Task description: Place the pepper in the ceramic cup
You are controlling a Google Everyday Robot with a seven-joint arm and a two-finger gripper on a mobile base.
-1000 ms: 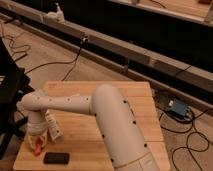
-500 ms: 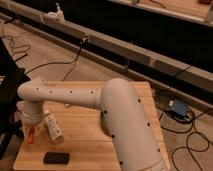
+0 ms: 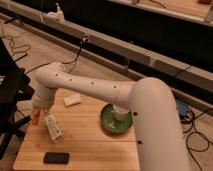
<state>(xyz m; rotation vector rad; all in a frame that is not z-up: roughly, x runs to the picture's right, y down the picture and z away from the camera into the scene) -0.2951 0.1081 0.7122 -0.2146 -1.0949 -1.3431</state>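
My gripper [image 3: 36,113] hangs over the left edge of the wooden table [image 3: 95,150], at the end of the white arm that curves in from the lower right. It is shut on the pepper [image 3: 36,119], a slim orange-red piece that sticks down out of the fingers, lifted off the tabletop. The ceramic cup [image 3: 120,113], small and white, stands in the dark green round dish [image 3: 108,123] near the middle of the table, well to the right of the gripper and partly hidden by the arm.
A white labelled tube [image 3: 53,128] lies just right of the gripper. A small white packet [image 3: 72,100] sits farther back, and a black phone [image 3: 56,158] lies near the front edge. Cables trail over the floor, and a dark chair [image 3: 10,100] stands to the left.
The gripper has risen from the tabletop with the pepper in it, near the table's left edge. The green dish and cup have come into view.
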